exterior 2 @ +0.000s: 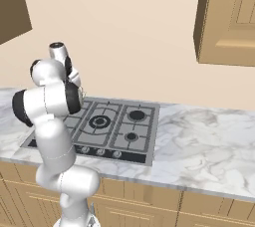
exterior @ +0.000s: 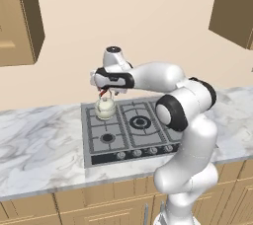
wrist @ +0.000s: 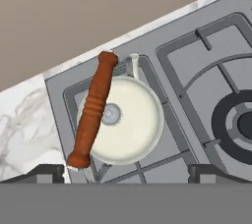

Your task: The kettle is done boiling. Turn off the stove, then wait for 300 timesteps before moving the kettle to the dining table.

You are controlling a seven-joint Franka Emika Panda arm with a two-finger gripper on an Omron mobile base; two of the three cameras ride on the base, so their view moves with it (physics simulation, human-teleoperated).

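Directly below the gripper [wrist: 125, 173], jaws spread wide and empty, the kettle [wrist: 125, 122] sits centre-left of the hand view on the stove [wrist: 206, 75], at its back corner burner. Likely rigid, smooth-bodied, maybe water-heavy; best taken by the wooden handle bar [wrist: 93, 110].

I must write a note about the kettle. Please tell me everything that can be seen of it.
The kettle is small, squat, round and cream-white, with a glossy look, a flat lid with a pale knob, and a short spout. An arched wire handle carries a ribbed reddish-brown wooden bar. It stands upright on the stove's back left burner grate. The open gripper hangs just above; nothing grips it.
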